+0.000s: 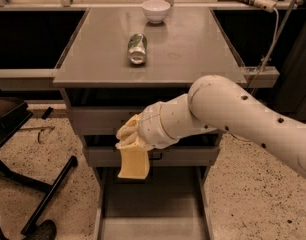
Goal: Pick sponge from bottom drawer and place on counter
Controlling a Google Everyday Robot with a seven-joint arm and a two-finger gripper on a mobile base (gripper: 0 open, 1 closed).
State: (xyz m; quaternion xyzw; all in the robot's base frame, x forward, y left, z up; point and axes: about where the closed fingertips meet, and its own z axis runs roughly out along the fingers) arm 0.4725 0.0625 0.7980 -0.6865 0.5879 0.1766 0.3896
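The counter [193,49] is where the sponge must end up. Its near half is bare, so plan to set down there, well apart from the can [137,48] lying on its side at mid-counter and the bowl [156,10] at the far edge.

The arm [233,109] reaches in from your right, its thick white forearm crossing in front of the two upper drawer fronts [93,121]. Its wrist is bent so the tool points slantwise down, toward the left. Keep that slanting approach, because the cabinet's face sits close behind the wrist.

The bottom drawer [153,209] stands pulled out below, and the part of its grey floor that shows is plain, with no sponge on it. The sponge may be hidden behind the tool or in its grip, and you cannot tell which. Confirm that before you commit to a lift or a descent.

The gripper [133,171] hangs above the drawer's back end, in front of the middle drawer. You cannot tell whether it is spread or pressed together.
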